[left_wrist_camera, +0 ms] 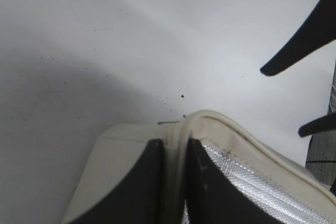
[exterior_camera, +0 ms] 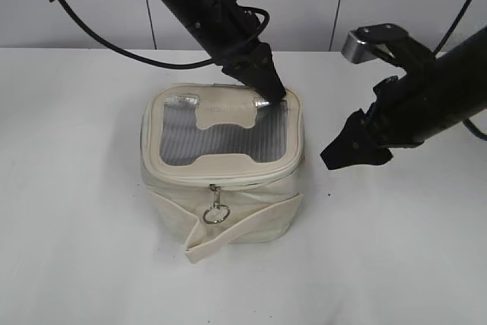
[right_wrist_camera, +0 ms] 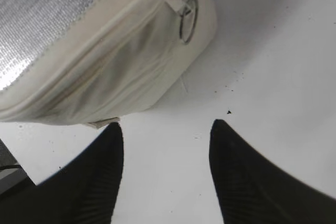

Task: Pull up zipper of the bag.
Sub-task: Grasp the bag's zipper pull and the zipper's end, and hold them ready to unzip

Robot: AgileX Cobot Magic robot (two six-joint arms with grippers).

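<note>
Two grippers are in view. On the white table (exterior_camera: pixel 76 226), the bag (exterior_camera: pixel 222 180) sits centrally, its zipper (exterior_camera: pixel 221 175) slider and ring pull (exterior_camera: pixel 215 214) on the front face. The left gripper (exterior_camera: pixel 272 95) is clamped narrow on the bag's rear rim. The right gripper (right_wrist_camera: pixel 165 129) hovers spread wide, just beside the bag's right side, apart from it.
</note>
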